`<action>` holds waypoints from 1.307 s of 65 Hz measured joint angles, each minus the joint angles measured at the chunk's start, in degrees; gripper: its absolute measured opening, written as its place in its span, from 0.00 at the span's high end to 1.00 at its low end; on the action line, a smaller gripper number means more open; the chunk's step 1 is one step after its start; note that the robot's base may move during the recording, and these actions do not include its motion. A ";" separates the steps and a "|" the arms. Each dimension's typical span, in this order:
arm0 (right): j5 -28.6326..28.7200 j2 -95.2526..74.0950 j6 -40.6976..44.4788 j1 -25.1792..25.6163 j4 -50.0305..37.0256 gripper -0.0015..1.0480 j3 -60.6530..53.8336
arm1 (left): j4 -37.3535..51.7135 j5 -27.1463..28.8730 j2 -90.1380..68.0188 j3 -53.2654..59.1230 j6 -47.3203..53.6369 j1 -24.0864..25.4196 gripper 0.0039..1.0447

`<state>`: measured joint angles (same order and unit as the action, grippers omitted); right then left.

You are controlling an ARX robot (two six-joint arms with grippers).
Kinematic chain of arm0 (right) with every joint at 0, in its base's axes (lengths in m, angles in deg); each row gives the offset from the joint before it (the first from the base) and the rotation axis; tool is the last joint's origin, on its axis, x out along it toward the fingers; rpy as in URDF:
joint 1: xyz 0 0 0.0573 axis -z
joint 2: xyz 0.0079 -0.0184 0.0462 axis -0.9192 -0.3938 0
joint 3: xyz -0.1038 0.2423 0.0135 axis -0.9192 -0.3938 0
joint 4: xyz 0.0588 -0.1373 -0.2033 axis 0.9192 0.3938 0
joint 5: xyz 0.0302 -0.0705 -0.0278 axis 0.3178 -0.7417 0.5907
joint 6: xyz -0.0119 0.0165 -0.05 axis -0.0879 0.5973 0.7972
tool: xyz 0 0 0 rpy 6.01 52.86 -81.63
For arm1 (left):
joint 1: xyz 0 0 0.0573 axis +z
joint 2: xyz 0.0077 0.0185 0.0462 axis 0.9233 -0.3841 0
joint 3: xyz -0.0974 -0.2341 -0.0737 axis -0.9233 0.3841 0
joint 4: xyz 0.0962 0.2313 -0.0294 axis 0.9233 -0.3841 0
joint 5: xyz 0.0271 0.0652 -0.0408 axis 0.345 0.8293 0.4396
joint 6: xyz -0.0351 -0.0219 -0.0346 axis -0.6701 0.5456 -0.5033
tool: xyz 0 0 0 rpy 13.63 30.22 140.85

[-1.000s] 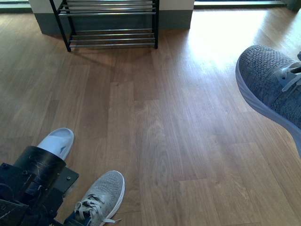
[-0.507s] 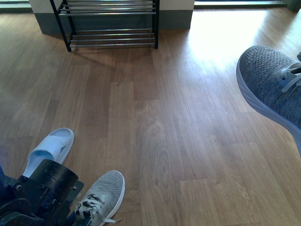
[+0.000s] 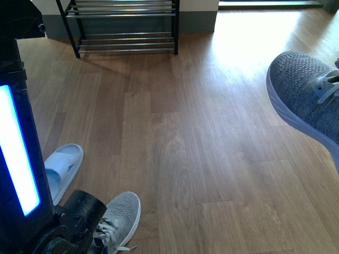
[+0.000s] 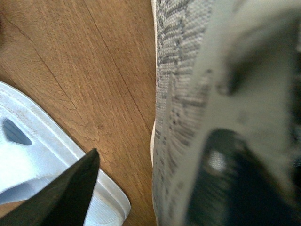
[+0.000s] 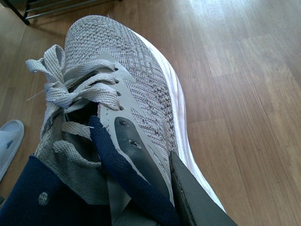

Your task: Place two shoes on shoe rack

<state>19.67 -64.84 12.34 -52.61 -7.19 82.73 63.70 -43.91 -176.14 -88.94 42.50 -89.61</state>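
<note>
The right gripper (image 5: 160, 188) is clamped on the collar of the lifted sneaker (image 5: 127, 94). One dark finger (image 5: 193, 197) presses against its outer wall behind the laces, with the navy lining bunched beside it. From the front, that sneaker sits high at the far right, held up off the wood floor (image 3: 201, 159), its toe up and to the left and its white sole along the lower edge.

The rack (image 3: 124, 39) stands well apart from it, at the far end against the wall.

The floor sneaker (image 3: 119, 214) lies at the near left, toe pointing away and laces loose. A pale blue slide (image 3: 63, 164) lies just beside it on its left, with a strip of bare wood between them.

The left arm (image 3: 16, 148) rises at the left edge as a black column with a lit blue strip, and its wrist is down next to the floor sneaker. The left gripper (image 4: 150, 160) is pushed in close to the knit side. That view is blurred, with one dark finger showing over the slide's edge, so I cannot tell whether it is gripping or loose.
</note>
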 joint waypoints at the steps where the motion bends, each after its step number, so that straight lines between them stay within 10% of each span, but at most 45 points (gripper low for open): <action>1: 0.00 0.00 0.00 0.00 0.00 0.99 0.00 | 0.00 0.00 -0.17 -0.13 0.00 0.09 0.36; 26: 0.00 0.00 0.00 0.00 -0.02 0.99 0.00 | 1.44 1.42 -0.70 -0.26 -2.19 0.70 0.99; 59: 0.00 0.00 0.00 0.00 -0.02 0.99 0.00 | 10.62 3.69 41.57 20.09 -20.92 6.47 0.99; 85: 0.00 0.00 0.00 0.00 -0.02 0.99 0.00 | -14.53 4.66 96.45 33.99 -15.82 12.87 0.99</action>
<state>19.67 -64.84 12.34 -52.61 -7.21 82.73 49.17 -39.25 -79.69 -54.96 26.68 -76.73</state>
